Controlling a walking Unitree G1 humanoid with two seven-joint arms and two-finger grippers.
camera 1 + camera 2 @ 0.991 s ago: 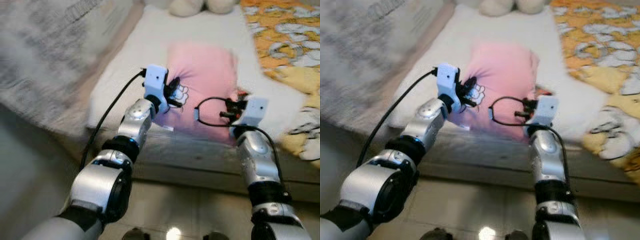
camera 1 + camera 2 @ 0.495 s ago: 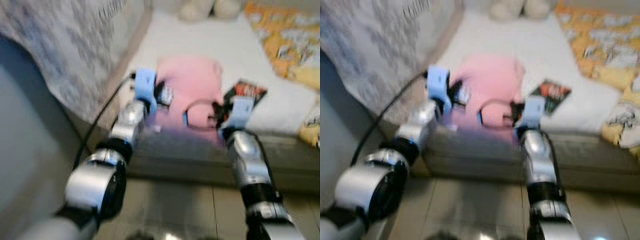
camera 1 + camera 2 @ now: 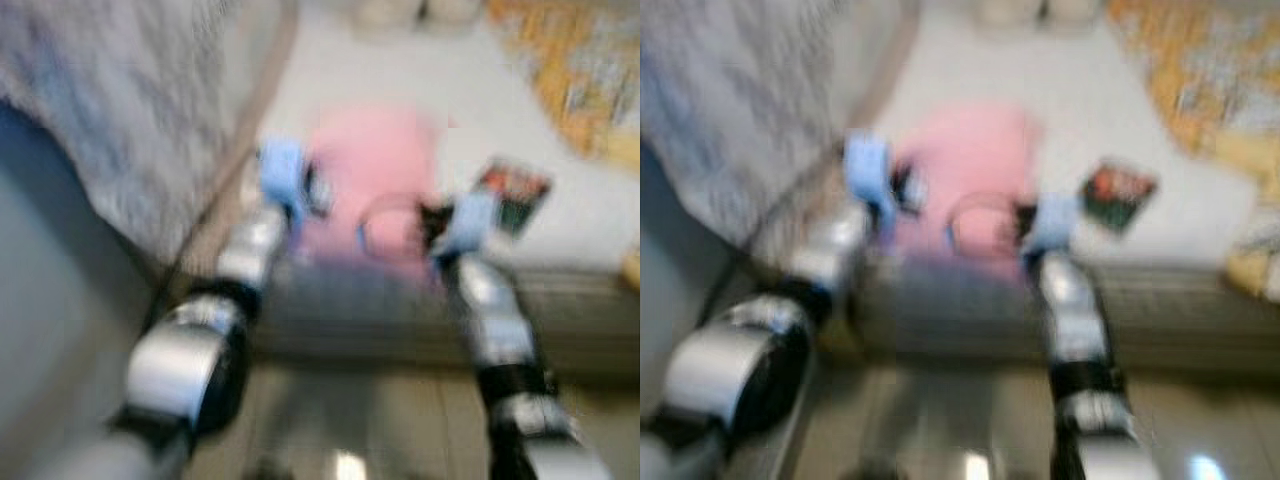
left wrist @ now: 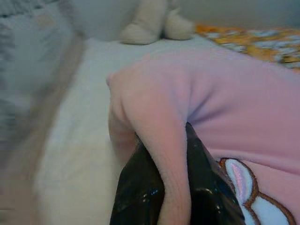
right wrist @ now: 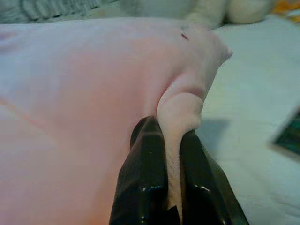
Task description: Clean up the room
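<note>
Left eye view: the picture is heavily blurred. Both silver arms reach forward over the near edge of a bed [image 3: 330,80] with a white sheet. A pink pillow is held over the sheet near that edge. The left gripper [image 3: 318,192] is at the pillow's left side and the right gripper [image 3: 432,222] at its right side, but the blur hides how their fingers stand here. A small dark packet with red print [image 3: 513,193] lies flat on the sheet just to the right of the right arm's wrist. An orange patterned blanket [image 3: 590,80] covers the bed's far right, and a grey patterned cover [image 3: 110,110] hangs to the left. Pale tiled floor [image 3: 380,440] runs below the bed.

Right eye view: the same scene, equally blurred, with the packet and pillow in the same relation.

Left wrist view: sharp where the head views are not. The left gripper [image 4: 176,187] is nearly closed, its two black fingers [image 4: 136,197] pinching a raised fold of the pink pillow between them. Beside the fold the cloth carries an embroidered white shape with a brown outline and a pink inner patch [image 4: 248,197]. A cream plush toy [image 4: 157,21] sits at the far end of the bed.

Right wrist view: the right gripper [image 5: 171,183] is likewise clamped narrow on a ridge of the pink pillow, cloth squeezed between the two fingers [image 5: 145,178]. A corner of the dark packet shows at the frame edge on the white sheet.
</note>
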